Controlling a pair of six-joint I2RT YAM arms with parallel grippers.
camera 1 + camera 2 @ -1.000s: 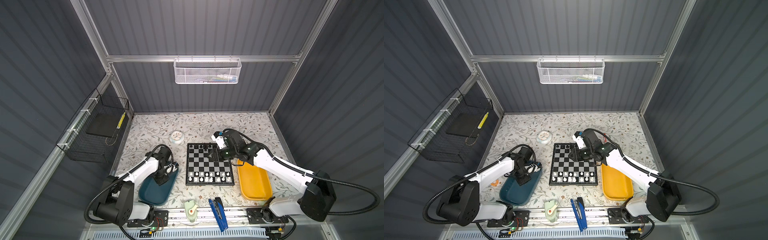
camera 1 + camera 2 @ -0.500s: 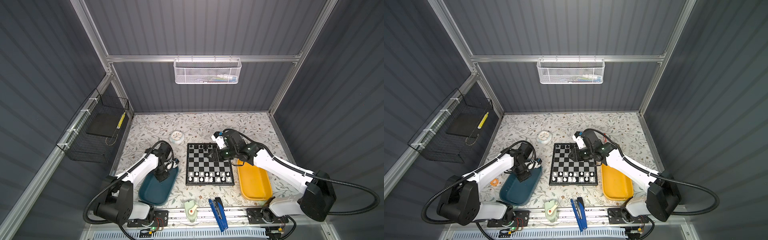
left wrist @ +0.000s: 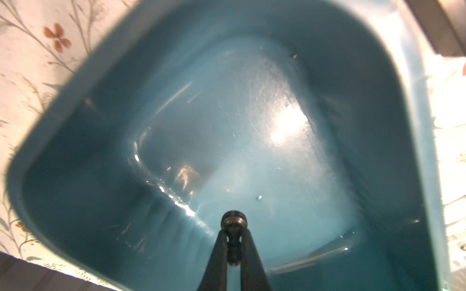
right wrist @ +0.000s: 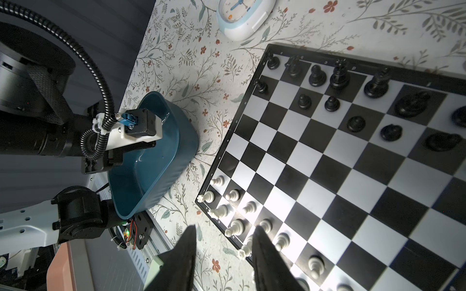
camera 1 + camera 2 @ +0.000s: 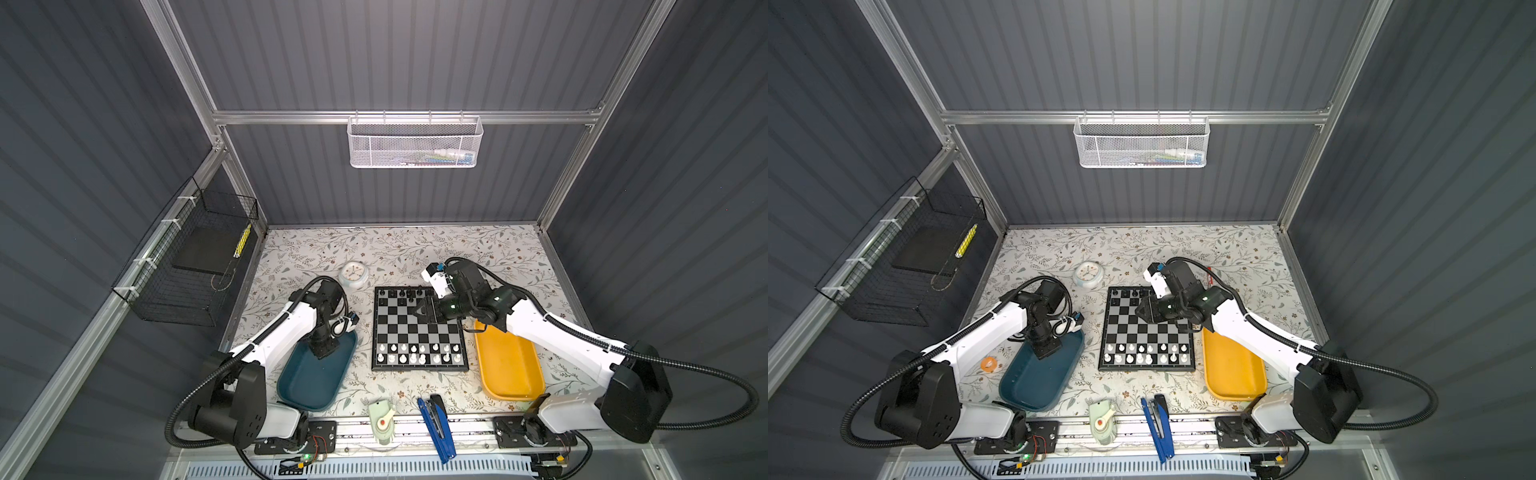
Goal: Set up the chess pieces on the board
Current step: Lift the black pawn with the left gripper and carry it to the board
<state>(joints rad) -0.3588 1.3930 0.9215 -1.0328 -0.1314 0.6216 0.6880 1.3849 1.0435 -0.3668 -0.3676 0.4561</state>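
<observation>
Two grippers work. Down in the tray (image 5: pixel 308 388) near the table's near left corner, the left gripper (image 3: pixel 234 230) is clamped on one piece (image 3: pixel 234 218). On the board (image 5: pixel 417 332), white pieces (image 5: pixel 413 358) fill the near rows and black pieces (image 5: pixel 402 293) stand along the far edge. Above its far half, the right gripper (image 4: pixel 225 229) hangs with its jaws parted, holding nothing.

The teal tray (image 3: pixel 277 88) is smooth, glossy plastic, finely scratched on its floor. The pinched chess piece (image 3: pixel 234 219) has a dull sheen. The chessboard (image 4: pixel 327 176) has shiny, reflective squares, and its black chess pieces (image 4: pixel 339 75) and white chess pieces (image 4: pixel 235 226) look like glossy plastic. The floral table covering (image 5: pixel 415 249) is matt. The hanging basket (image 5: pixel 415 145) is white metal mesh.
</observation>
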